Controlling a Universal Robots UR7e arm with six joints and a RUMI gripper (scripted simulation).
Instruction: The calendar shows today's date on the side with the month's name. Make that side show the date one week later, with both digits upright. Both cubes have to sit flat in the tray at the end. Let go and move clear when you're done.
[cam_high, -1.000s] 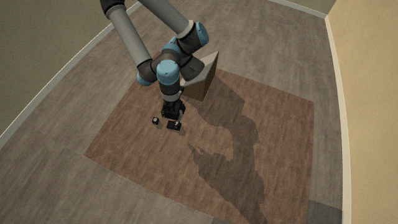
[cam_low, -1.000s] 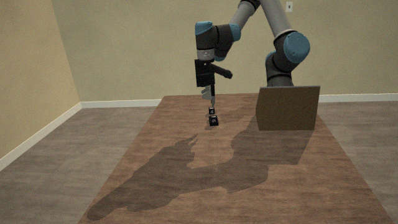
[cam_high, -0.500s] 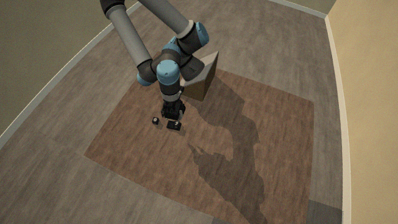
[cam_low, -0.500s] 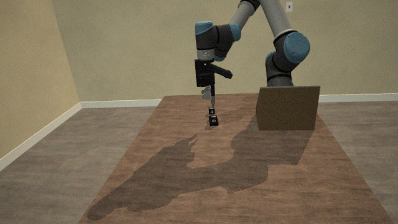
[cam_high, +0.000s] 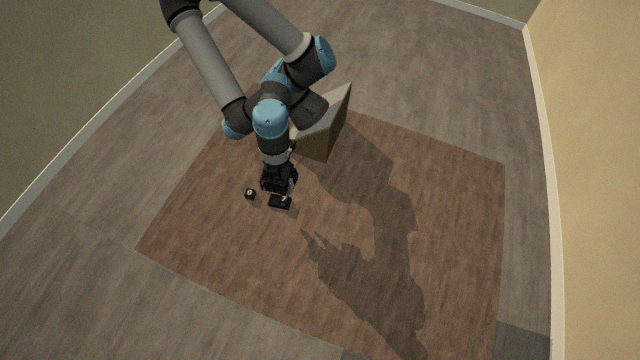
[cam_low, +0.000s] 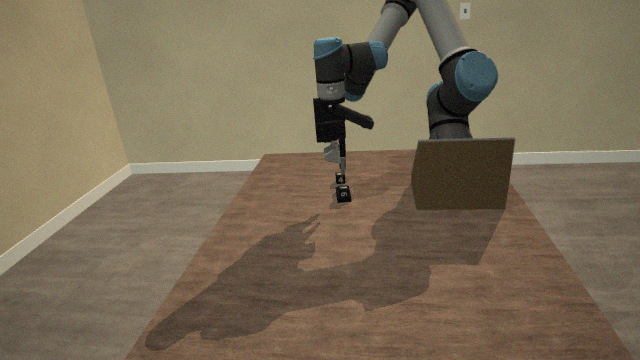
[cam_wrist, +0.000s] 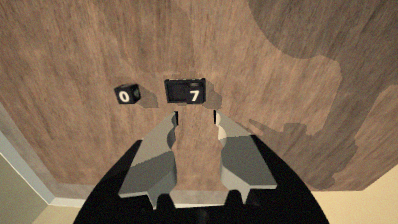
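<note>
A small black tray (cam_wrist: 185, 91) lies on the wooden mat. A black cube showing a white 7 (cam_wrist: 195, 96) sits in its right slot, and its left slot looks empty. A second black cube showing a 0 (cam_wrist: 126, 94) lies loose on the mat to the left of the tray, apart from it. Both also show in the top view, the tray (cam_high: 277, 199) and the loose cube (cam_high: 250, 194). My gripper (cam_wrist: 195, 111) hangs just above the mat on the near side of the tray. Its fingers are narrowed with a gap, and only bare mat is between them.
A tan box-like block (cam_high: 322, 127) stands on the mat behind the arm, and it also shows in the exterior view (cam_low: 462, 172). The arm's dark shadow falls across the mat. A white baseboard and walls ring the floor.
</note>
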